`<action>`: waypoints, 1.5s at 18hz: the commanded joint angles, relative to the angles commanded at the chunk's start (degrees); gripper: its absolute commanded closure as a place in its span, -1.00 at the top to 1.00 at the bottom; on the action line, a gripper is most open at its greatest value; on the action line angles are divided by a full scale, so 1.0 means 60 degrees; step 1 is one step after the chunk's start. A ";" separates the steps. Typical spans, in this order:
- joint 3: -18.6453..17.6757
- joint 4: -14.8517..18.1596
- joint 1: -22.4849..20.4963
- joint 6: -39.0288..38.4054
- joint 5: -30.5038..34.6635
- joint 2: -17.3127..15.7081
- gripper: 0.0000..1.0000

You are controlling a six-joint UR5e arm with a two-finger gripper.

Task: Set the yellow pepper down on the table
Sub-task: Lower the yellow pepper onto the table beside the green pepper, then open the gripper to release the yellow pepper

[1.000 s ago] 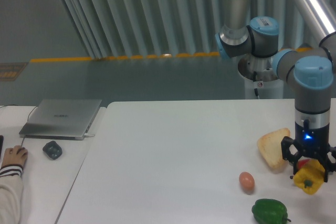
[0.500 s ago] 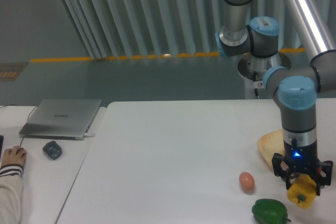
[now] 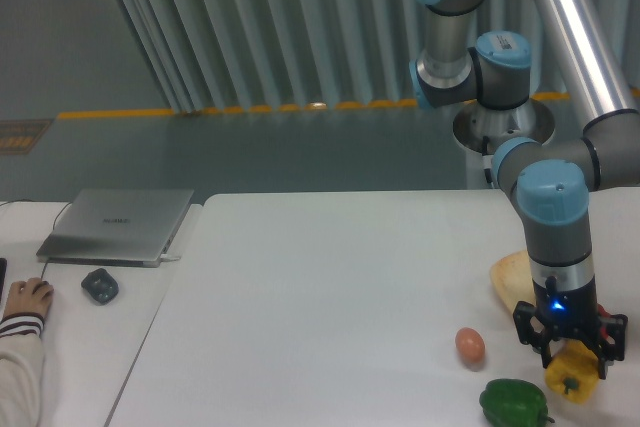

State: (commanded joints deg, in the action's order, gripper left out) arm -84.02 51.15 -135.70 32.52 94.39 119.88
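The yellow pepper is glossy and bright yellow, low at the right side of the white table. My gripper points down at a slight tilt and is shut on the pepper's upper part. I cannot tell whether the pepper touches the tabletop. It is just right of the green pepper.
A slice of bread lies behind the gripper, partly hidden by the arm. A brown egg lies left of it. On the narrower desk at left are a grey laptop, a small dark object and a person's hand.
The gripper with the yellow pepper has moved left and down, closer to the tabletop and to the green pepper. The other objects have not moved.
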 joint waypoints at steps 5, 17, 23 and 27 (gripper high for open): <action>-0.0015 0.0015 0.0029 -0.0117 0.0015 0.0044 0.44; -0.0059 0.0000 0.0059 -0.0191 0.0073 0.0103 1.00; -0.0029 0.0014 0.0059 -0.0103 0.0539 0.0030 1.00; -0.0102 0.0423 0.0044 0.2598 0.1391 -0.0409 1.00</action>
State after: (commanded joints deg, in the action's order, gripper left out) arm -84.64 53.69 -135.44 48.11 102.74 117.43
